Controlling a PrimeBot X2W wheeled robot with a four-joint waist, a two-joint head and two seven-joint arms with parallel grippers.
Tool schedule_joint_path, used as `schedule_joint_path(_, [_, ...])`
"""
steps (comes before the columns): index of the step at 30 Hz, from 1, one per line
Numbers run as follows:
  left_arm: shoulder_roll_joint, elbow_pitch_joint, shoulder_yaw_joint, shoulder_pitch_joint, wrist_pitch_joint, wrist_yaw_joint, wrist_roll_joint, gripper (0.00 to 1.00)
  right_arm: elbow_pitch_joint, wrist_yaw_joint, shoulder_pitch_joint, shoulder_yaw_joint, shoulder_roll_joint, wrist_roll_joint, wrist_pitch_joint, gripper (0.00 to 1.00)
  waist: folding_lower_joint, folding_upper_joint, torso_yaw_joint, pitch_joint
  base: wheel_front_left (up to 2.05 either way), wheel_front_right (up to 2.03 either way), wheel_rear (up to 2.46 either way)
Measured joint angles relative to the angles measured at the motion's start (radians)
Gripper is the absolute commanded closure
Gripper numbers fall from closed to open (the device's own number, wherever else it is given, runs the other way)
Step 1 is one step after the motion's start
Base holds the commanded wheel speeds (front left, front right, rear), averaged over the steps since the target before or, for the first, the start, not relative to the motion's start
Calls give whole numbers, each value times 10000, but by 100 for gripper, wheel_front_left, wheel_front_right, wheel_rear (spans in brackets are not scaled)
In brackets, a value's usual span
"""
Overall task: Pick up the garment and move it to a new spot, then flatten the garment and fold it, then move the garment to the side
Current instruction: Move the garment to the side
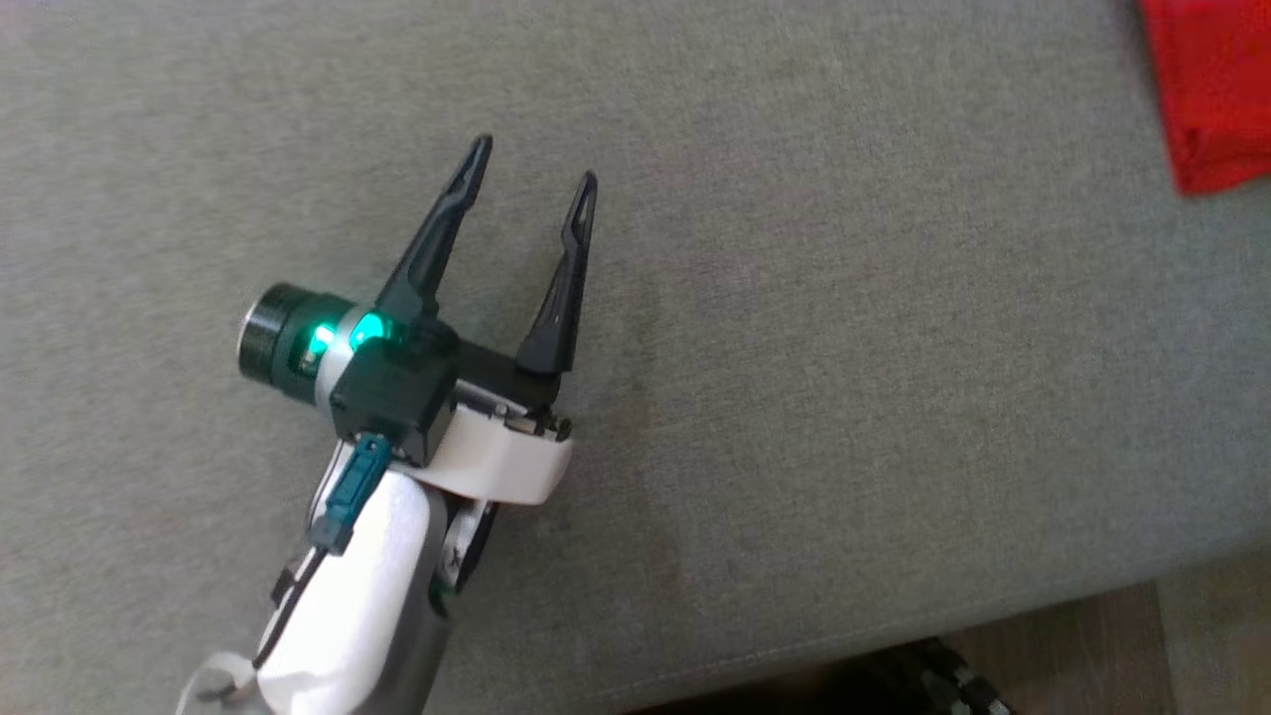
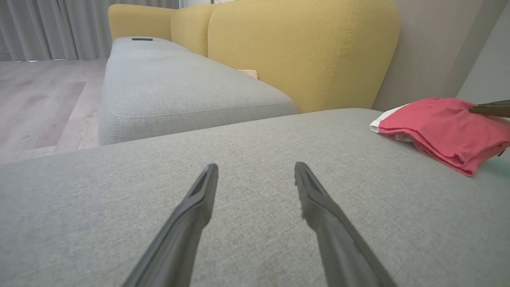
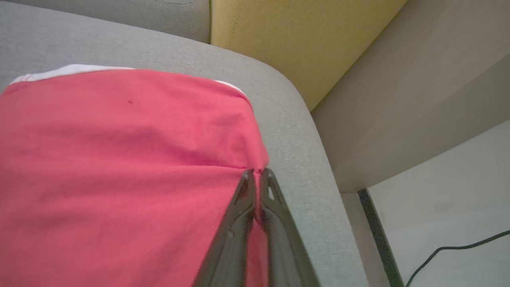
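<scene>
Right wrist view: the folded red garment (image 3: 119, 159), white trim along its far edge, lies flat on the grey sofa seat (image 3: 287, 119), close to the seat's rounded corner. The right tool (image 3: 257, 174) is clenched on the garment's side edge. Its two dark fingers are pressed together with a sliver of red cloth between them, and the fabric puckers at the tips. Behind the corner rises the yellow backrest (image 3: 303, 36). A black cable (image 3: 458, 249) runs over the pale floor beside the sofa. Seen from the head, the garment sits at the top right, well apart from the left tool (image 1: 535, 162), which is released, fingers spread, over bare grey upholstery. Wooden floor (image 2: 40, 99) lies beyond the sofa in the left wrist view.
</scene>
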Motion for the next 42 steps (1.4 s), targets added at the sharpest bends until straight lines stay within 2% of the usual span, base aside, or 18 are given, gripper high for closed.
schedule_joint_path(9, [12, -71, -211, -234, 0, 10, 84, 0, 430, 0, -362, -1037, -232, -1574, -96, 100, 0, 0, -185, 468, 0, 0, 0])
schedule_joint_path(10, [12, -69, -259, -251, 0, 12, 82, 0, 462, 0, -365, -1187, -232, -1858, -88, 75, -1, 0, -166, 447, 0, 0, 0])
schedule_joint_path(11, [10, -67, -280, -256, 0, 13, 79, 0, 520, 0, -372, -1363, -221, -2113, -98, 0, -1, 0, -151, 410, 0, 0, 0])
schedule_joint_path(13, [12, -52, -290, -258, 0, 15, 19, 0, 596, 0, -410, -1737, -125, -2652, -180, 0, -1, 0, -118, 304, 0, 0, 0])
schedule_joint_path(16, [6, -27, -318, -239, 0, 56, -56, 0, 642, 0, -431, -2454, 470, -3800, -397, 0, -1, 0, 8, -60, 0, 0, 0])
schedule_joint_path(21, [2, -17, -234, 181, 0, 353, -251, 0, 541, 0, -181, -3310, 1768, -4920, -846, 0, -2, 0, 277, -819, 0, 0, 0])
schedule_joint_path(26, [-6, 305, 125, 1520, 2, 627, -568, 0, 485, 0, 1213, -3319, 3735, -4796, -1396, 0, -3, 1, 570, -1989, 0, 0, 0])
schedule_joint_path(35, [0, 1043, 1436, 3705, 2, 1072, -1009, 0, 472, -2, 3320, -2265, 5946, -3198, -2265, 0, -3, 1, 1174, -4389, 0, 0, 0])
schedule_joint_path(38, [23, 1179, 1885, 4392, 4, 1035, -1197, 0, 201, -2, 4161, -1785, 6468, -2752, -2364, 0, -3, 1, 1373, -5142, 0, 0, 0])
schedule_joint_path(42, [31, 792, 2351, 5010, 4, 727, -1193, 0, -984, 0, 5224, -1695, 6596, -2518, -2405, 0, -3, 1, 1639, -5943, 0, 0, 0])
